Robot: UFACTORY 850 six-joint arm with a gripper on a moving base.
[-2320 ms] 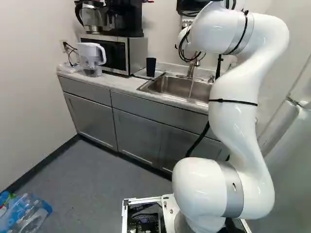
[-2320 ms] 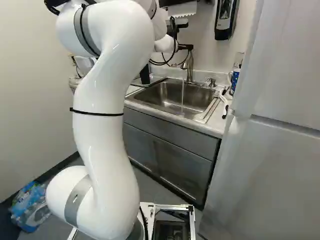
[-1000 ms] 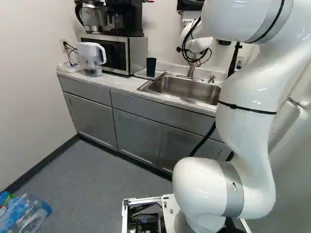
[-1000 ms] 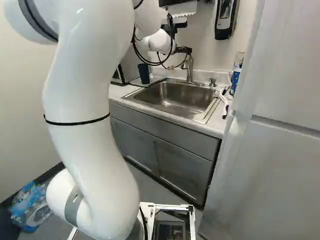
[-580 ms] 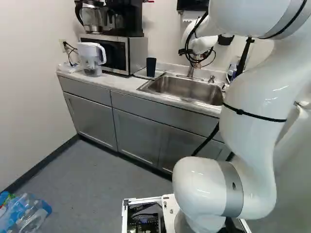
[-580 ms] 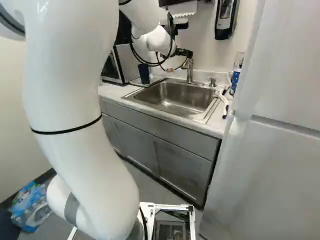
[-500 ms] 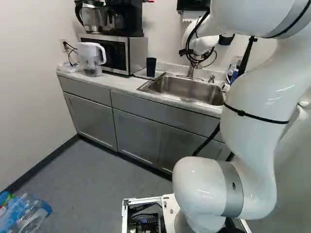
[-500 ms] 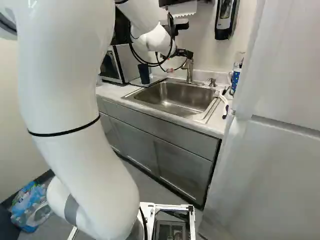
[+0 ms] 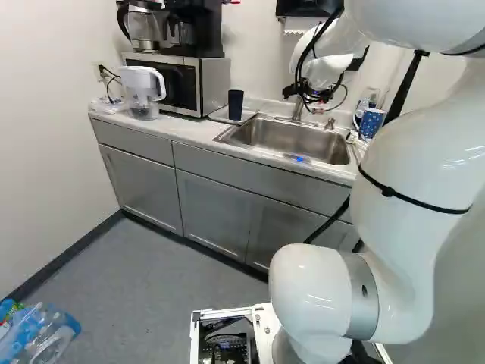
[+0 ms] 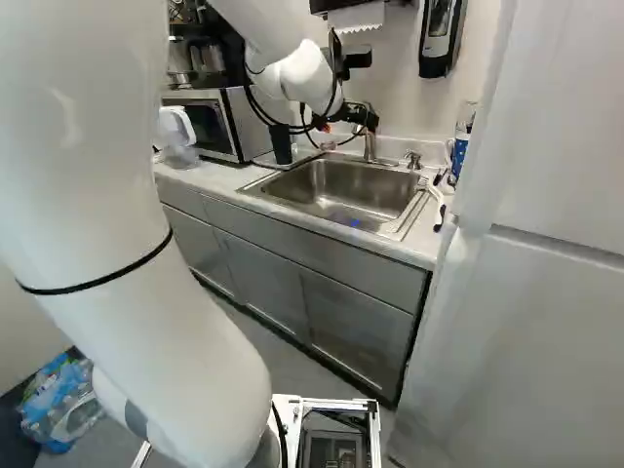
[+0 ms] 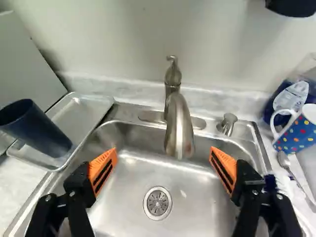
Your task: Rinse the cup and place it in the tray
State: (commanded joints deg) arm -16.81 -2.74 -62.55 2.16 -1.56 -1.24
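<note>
Navy cup (image 11: 37, 129), one: standing in the metal tray (image 11: 84, 109), beside the sink (image 11: 123, 197). Gripper (image 11: 164, 152), one: yours, fingers spread wide, nothing between them, over the basin. Faucet (image 11: 179, 129), one: ahead, between your fingers' lines; driving forward or lowering carelessly could strike the spout. Hazard, chief: your cup looks tall and light, so a sideways swing with fingers this broad may topple it. Hazard, lesser: the spotted mug (image 11: 299, 133), other side, likely knocked if you overshoot.
</note>
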